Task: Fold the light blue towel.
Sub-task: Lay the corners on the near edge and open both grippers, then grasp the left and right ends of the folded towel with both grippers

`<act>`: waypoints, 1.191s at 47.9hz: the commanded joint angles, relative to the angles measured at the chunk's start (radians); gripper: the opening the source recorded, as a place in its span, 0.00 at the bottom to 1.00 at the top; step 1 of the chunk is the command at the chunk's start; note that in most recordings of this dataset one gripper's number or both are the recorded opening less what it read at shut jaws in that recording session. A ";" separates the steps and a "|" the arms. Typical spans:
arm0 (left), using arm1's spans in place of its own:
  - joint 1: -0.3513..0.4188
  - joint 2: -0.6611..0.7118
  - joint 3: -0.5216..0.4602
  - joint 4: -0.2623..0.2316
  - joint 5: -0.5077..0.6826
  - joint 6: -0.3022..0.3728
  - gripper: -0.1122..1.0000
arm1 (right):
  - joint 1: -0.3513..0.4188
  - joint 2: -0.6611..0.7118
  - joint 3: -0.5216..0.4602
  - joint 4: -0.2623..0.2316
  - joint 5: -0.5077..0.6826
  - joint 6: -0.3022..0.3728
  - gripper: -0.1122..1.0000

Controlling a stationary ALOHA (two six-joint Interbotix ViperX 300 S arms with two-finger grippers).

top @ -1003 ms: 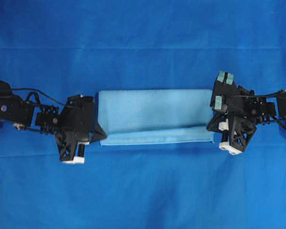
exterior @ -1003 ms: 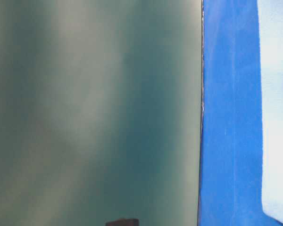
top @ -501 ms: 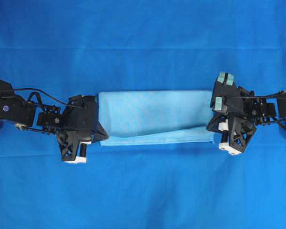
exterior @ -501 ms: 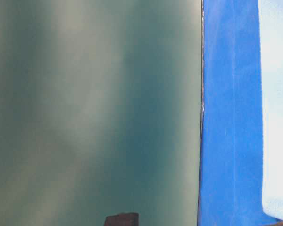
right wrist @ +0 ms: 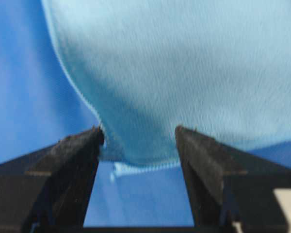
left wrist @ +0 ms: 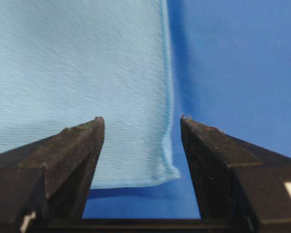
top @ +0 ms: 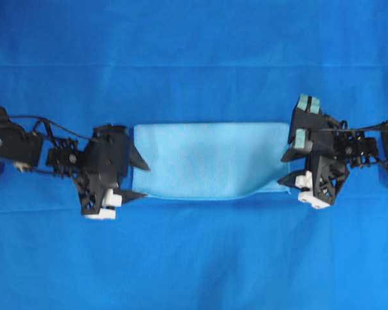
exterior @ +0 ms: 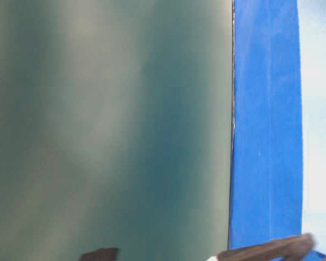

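Observation:
The light blue towel [top: 210, 160] lies folded in a wide rectangle in the middle of the table. My left gripper [top: 141, 181] stands open at its left end. In the left wrist view the towel's corner [left wrist: 131, 145] lies flat between the spread fingers of the left gripper [left wrist: 140, 121], touching neither. My right gripper [top: 283, 169] is open at the towel's right end. Seen from the right wrist, the towel's rounded edge [right wrist: 150, 150] sags between the fingers of the right gripper [right wrist: 138, 131], close to the left fingertip [right wrist: 89, 141].
A royal-blue covering [top: 194, 258] spreads over the whole table. The table-level view shows a grey-green blurred surface [exterior: 108, 119], a strip of the covering [exterior: 266, 109], the towel's edge [exterior: 320, 109] and a dark blurred finger [exterior: 271, 250] at the bottom.
Both grippers have gone from shut to open and let go of the towel's near corners. The lifted front layer has dropped and now lies flatter. The left arm has risen slightly.

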 commanded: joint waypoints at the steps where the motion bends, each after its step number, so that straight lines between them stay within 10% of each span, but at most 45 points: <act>1: 0.025 -0.051 -0.018 0.000 0.034 0.011 0.65 | 0.000 -0.057 -0.028 -0.034 0.017 -0.002 0.66; 24: 0.219 0.025 -0.049 0.000 0.086 0.106 0.65 | -0.222 -0.029 -0.021 -0.189 0.034 -0.002 0.66; 57: 0.304 0.192 -0.057 0.002 0.055 0.117 0.65 | -0.325 0.201 -0.032 -0.204 -0.052 0.000 0.66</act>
